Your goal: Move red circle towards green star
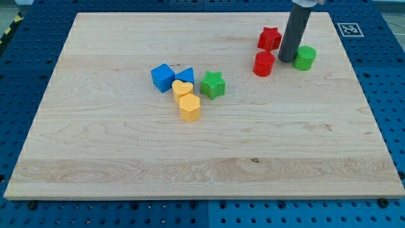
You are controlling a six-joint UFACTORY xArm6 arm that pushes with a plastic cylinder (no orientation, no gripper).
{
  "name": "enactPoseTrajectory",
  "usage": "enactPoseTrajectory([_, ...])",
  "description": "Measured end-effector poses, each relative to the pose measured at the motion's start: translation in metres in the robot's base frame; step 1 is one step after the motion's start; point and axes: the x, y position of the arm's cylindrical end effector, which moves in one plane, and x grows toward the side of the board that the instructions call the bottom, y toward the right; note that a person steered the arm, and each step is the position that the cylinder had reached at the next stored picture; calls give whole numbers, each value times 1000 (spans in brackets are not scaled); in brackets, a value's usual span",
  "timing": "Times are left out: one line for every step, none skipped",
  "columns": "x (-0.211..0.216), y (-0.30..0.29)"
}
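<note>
Nearest the view's bottom lies the pale wooden worktop [202,171], bare along its front edge, resting on a blue pegboard [25,82]. No hand shows: the arm ends in a dark rod, so there is no telling apart or together. My tip [286,61] stands at the view's upper right, between the red circle [264,64] and the green round block [304,57], just beside both; whether it touches either I cannot tell. The red circle sits just to the view's left of my tip. A red star [269,38] lies just above the red circle, toward the view's top, close to the rod's left side.

Well apart, toward the view's left and middle, lies the green star [212,84]. Touching or nearly touching its left are a blue triangular block [185,76] and a yellow heart [182,88]. A blue cube [162,77] sits just left of those, and a second yellow block [189,108] lies below the heart, against it. A black-and-white marker [347,29] sits at the worktop's top right corner
</note>
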Motion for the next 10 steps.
enactPoseTrajectory([16, 7])
enactPoseTrajectory([19, 11])
enactPoseTrajectory([27, 13])
enactPoseTrajectory([11, 7])
enactPoseTrajectory([0, -1])
enactPoseTrajectory([3, -20])
enactPoseTrajectory([12, -35])
enactPoseTrajectory([10, -43])
enactPoseTrajectory([6, -65])
enactPoseTrajectory([6, -68])
